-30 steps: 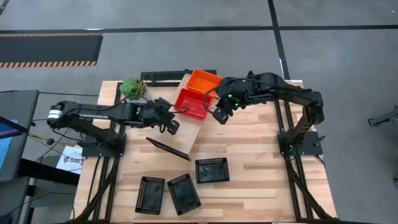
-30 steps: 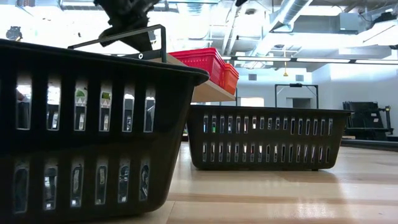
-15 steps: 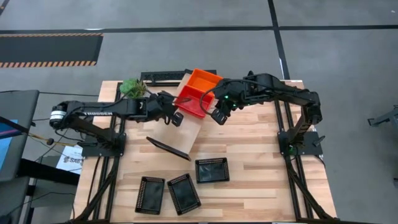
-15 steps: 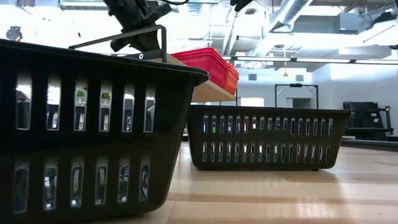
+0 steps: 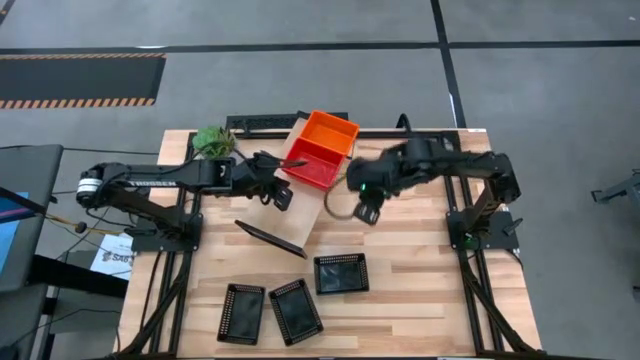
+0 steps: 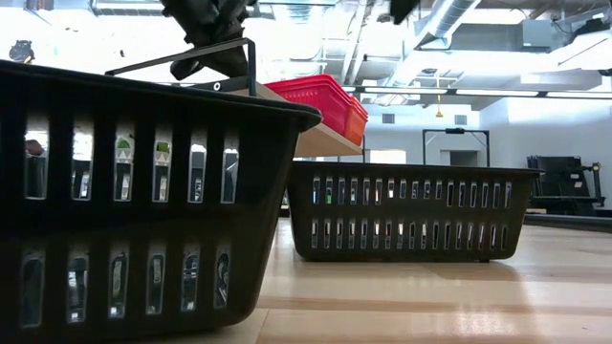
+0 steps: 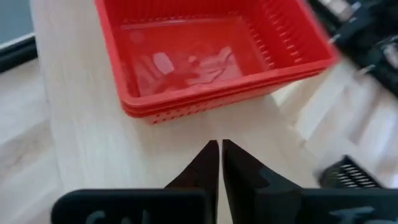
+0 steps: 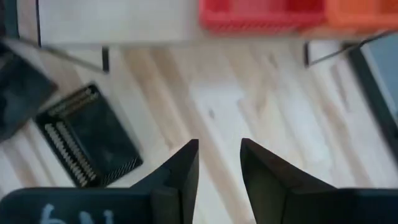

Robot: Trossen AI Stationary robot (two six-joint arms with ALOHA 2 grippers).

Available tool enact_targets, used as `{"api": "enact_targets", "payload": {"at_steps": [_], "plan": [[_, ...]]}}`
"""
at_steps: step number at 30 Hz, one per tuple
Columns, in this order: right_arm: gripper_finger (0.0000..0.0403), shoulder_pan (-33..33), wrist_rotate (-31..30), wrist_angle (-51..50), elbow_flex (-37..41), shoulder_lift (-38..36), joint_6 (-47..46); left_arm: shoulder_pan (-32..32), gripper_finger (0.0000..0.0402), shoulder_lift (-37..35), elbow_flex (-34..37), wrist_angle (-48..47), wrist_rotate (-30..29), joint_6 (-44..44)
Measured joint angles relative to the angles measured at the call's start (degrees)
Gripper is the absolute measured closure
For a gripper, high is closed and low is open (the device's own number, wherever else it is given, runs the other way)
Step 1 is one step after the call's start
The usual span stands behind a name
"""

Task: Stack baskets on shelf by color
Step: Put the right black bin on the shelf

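The shelf (image 5: 305, 215) lies aslant on the table, both its ends raised. At its far end sit an orange basket (image 5: 327, 132) and a stack of red baskets (image 5: 308, 162), nested one inside another (image 7: 211, 62). Three black baskets (image 5: 241, 312), (image 5: 296, 310), (image 5: 341, 273) rest on the tabletop near the front edge. My left gripper (image 7: 219, 149) is shut and points at the red stack's near side from just short of it, over the shelf board. My right gripper (image 5: 365, 212) hangs open over the table, right of the shelf, with nothing between its fingers (image 8: 217, 152).
A small green plant (image 5: 212, 140) stands at the table's far left, beside a dark bar (image 5: 262, 122) at the far edge. The shelf's dark metal frame (image 5: 270, 238) sticks out at its near end. Bare slatted tabletop (image 5: 430, 270) lies right of the black baskets.
My right gripper has drawn away from the red stack's right side toward the table's near edge, sinking and tipping further down, still open. The red stack and orange basket stay on the shelf.
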State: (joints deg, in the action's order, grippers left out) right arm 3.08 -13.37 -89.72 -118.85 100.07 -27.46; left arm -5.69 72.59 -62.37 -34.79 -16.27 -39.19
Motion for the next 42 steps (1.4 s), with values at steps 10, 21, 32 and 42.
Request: {"api": "enact_targets", "payload": {"at_steps": [10, 21, 32, 42], "plan": [[0.0184, 7.78, 2.82, 8.37, 20.09, 0.04, -5.59, 4.39, 0.0268, -9.45, -0.02, -0.55, 1.53, -6.78], [0.0164, 7.15, 18.21, 39.71, 36.97, 0.07, 12.55, 12.48, 0.0198, -16.83, -0.02, -0.43, 2.20, -15.50], [0.0163, 10.75, 17.88, 34.23, 44.33, 0.38, -18.15, 19.71, 0.0198, -15.57, -0.09, -0.79, -4.77, -22.60], [0.0163, 16.06, 16.41, 46.71, 49.81, 0.48, -33.60, 20.57, 0.0197, -15.09, -0.07, -1.74, -8.22, -25.64]]}}
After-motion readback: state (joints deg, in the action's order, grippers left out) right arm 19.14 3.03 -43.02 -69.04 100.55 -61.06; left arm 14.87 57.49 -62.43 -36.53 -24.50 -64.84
